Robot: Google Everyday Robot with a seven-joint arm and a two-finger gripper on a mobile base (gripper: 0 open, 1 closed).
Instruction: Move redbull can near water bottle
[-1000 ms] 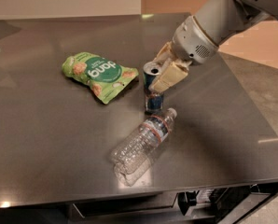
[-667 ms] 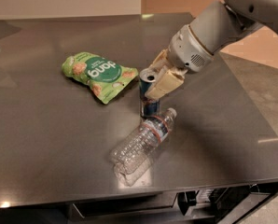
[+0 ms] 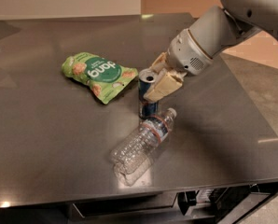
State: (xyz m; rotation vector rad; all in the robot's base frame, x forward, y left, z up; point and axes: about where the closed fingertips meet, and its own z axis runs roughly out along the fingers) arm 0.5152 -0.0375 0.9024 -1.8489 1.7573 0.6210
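Note:
The redbull can (image 3: 147, 107), blue and silver with an open silver top, stands upright near the middle of the dark table. My gripper (image 3: 149, 82) reaches in from the right. One pale finger (image 3: 160, 87) lies across the can's front right and the other sits behind its top, and the gripper is opening around the can. The water bottle (image 3: 141, 143), clear and crinkled with a red-and-white label, lies on its side just in front of the can. Its white cap (image 3: 172, 112) points toward the can's right side, almost touching it.
A green snack bag (image 3: 98, 73) lies to the left of the can. The grey arm (image 3: 209, 36) crosses the table's right rear. The table's front edge (image 3: 129, 197) runs close below the bottle.
The gripper and the can have shifted slightly left and toward the front, closer to the bottle's cap. The bottle and the snack bag have not moved.

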